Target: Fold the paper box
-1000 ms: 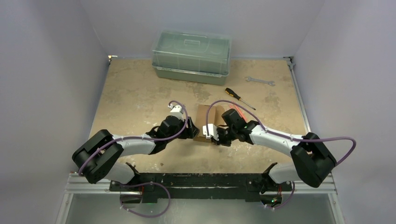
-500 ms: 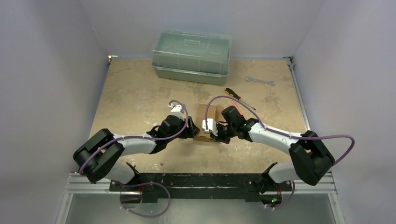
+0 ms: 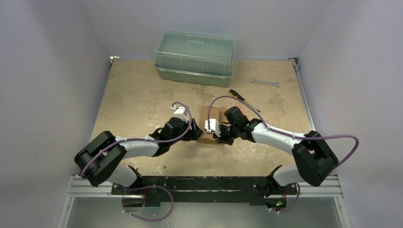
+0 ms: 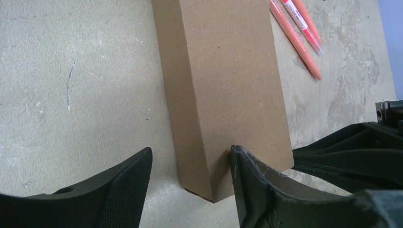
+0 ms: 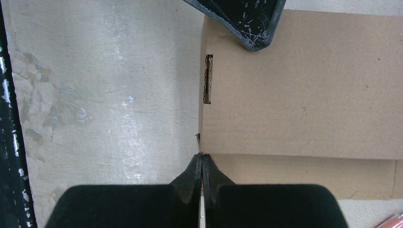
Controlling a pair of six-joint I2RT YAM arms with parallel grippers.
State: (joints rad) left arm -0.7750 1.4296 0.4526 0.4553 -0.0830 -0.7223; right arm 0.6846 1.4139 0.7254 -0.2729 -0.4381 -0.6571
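While the right gripper (image 5: 201,159), fingers pressed together, touches the edge of the box (image 4: 223,85), the left gripper (image 4: 191,152) straddles its corner half-open.

The paper box (image 3: 209,115) is set on the counter (image 3: 138,95) between left claw (image 4: 188,156) and right claw (image 5: 201,160). A container (image 3: 195,58) is placed behind it.

The right gripper (image 5: 202,160), its black fingers pressed tight together, meets the near edge of the plain brown cardboard box (image 5: 304,95) at a fold line, near a narrow slot (image 5: 207,85), while the left gripper's scuffed black finger (image 5: 244,21) overlaps the box's left side above the mottled beige table (image 5: 109,95).
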